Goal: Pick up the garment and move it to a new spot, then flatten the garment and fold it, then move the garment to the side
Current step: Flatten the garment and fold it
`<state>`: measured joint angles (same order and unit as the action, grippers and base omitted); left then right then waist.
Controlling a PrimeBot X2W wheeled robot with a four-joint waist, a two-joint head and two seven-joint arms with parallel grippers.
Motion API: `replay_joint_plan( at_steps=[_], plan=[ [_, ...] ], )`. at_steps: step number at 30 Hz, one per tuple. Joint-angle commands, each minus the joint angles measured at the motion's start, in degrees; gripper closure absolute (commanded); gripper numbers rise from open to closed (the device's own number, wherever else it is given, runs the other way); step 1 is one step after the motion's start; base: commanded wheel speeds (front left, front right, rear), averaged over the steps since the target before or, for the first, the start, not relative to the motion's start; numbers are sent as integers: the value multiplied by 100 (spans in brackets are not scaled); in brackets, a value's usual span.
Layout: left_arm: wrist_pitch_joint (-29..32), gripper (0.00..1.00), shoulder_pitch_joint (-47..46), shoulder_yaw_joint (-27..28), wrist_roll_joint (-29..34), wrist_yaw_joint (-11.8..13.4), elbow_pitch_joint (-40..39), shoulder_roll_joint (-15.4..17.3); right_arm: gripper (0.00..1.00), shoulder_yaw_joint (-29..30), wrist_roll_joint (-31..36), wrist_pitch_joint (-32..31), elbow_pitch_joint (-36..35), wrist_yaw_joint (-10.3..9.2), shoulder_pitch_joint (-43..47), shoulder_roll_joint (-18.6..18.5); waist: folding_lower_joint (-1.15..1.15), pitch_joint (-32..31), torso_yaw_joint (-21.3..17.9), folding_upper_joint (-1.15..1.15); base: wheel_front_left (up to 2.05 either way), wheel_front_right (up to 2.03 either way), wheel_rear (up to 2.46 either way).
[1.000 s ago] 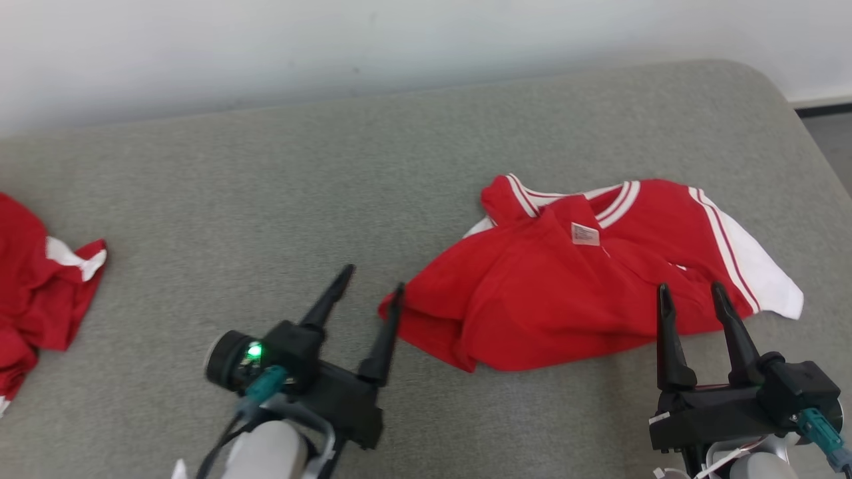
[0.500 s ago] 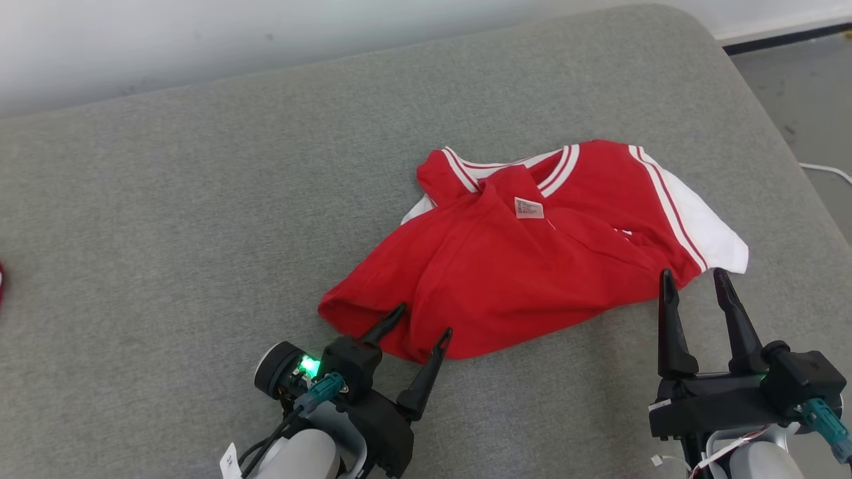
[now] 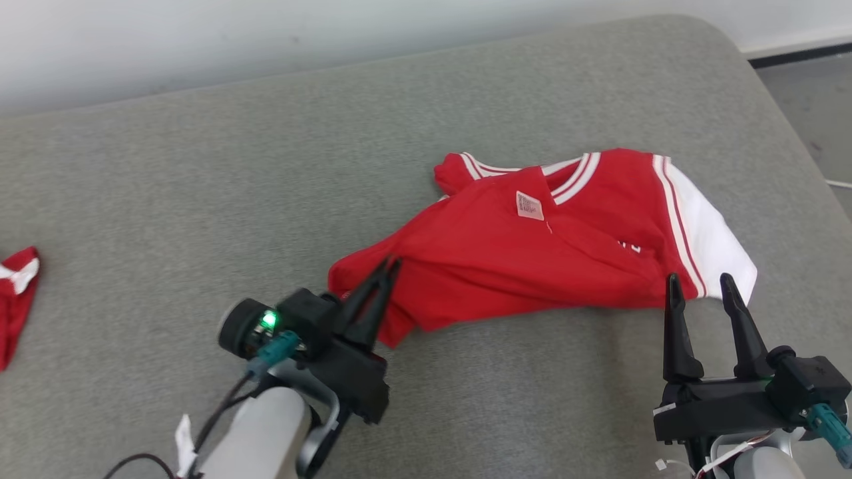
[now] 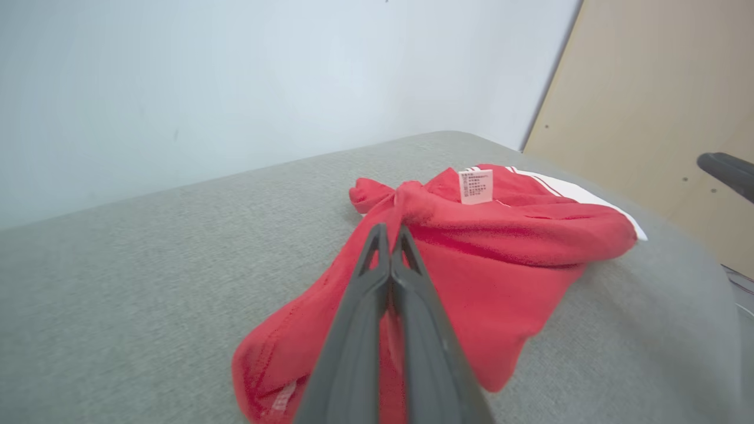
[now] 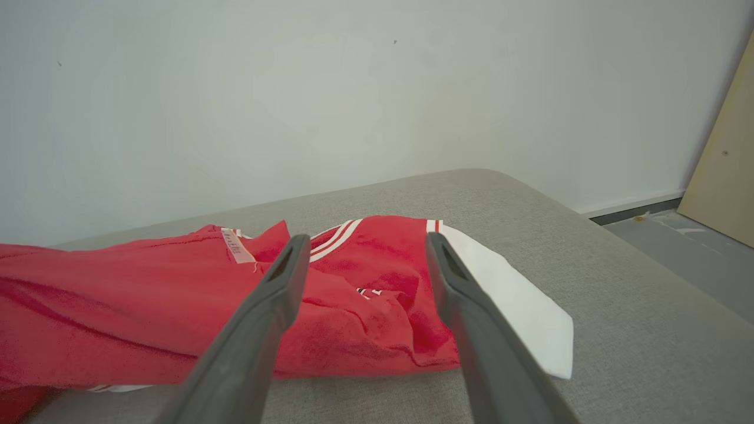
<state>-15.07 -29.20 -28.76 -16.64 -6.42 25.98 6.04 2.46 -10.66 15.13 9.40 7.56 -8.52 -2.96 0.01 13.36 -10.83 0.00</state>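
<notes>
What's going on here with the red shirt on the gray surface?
The robot's left claw is shut on the near left edge of the red garment, which lies crumpled on the gray padded surface. Creases in the cloth run toward the pinch. The right claw is open at the garment's near right edge, by the white sleeve, and holds nothing. A second red cloth lies at the far left.

We find bare counter [image 3: 166,199] from the shirt [image 3: 532,266] leftward to a red cloth [image 3: 16,293] at the left edge: broad room to pass. The wall [image 3: 266,33] closes the far side; the counter's right edge drops to floor [image 3: 812,100]. The near strip between left gripper [image 3: 391,265] and right gripper [image 3: 699,279] lies bare.
</notes>
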Motion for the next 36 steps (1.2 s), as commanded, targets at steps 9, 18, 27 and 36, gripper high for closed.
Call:
replay_joint_plan(
  at_steps=[9, 18, 27, 36],
  plan=[
    [-10, 100, 373, 591, -49, 275, -826, 489, 0, -39, 36, 3, 104, -15, 152, 6, -1, -462, 925, 0, 0, 0, 0],
    [25, 100, 1393, 1007, -255, 604, -1417, 958, 0, -90, 35, 4, 204, -15, 262, -2, -1, -672, 1417, 0, 0, 0, 0],
    [23, 100, 2627, 1116, -629, 888, -1459, 816, 0, -152, -10, 4, 280, -15, 276, -24, -1, -717, 1534, 0, 0, 0, 0],
    [-10, 0, 2961, 1086, -667, 863, -1213, 578, 0, -171, -35, 3, 342, -15, 294, -51, -1, -769, 1544, 0, 0, 0, 0]
  ],
)
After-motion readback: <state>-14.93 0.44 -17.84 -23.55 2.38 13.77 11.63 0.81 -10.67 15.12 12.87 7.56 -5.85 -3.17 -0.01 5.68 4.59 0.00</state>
